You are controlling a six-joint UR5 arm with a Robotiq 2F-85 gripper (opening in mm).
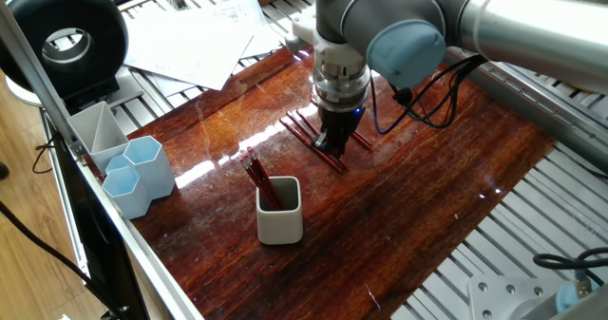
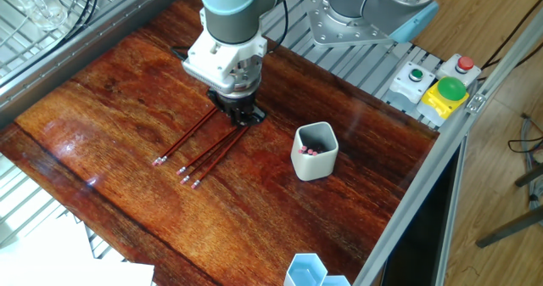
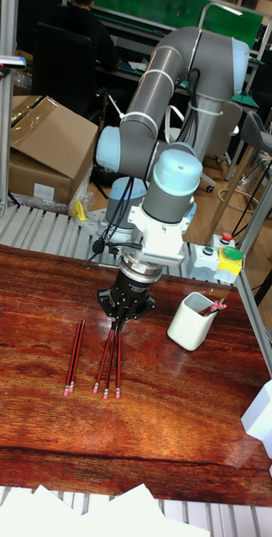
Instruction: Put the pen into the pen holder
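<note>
Table (image 2: pixel 280 227): dark red wood, glossy; I see it from all three cameras.
Arm (image 3: pixel 165 92): grey UR5, wrist pointing straight down.
Gripper (image 3: pixel 123 319): lowered onto the upper ends of the pens; fingers look close together, but I cannot tell whether they are clamped on one.
Pen holder (image 2: pixel 315 151): off-white, near the gripper, standing upright, apart from it; red pens already inside.
Pens (image 3: pixel 108 362): several lying flat, fanning out from under the gripper.
</note>
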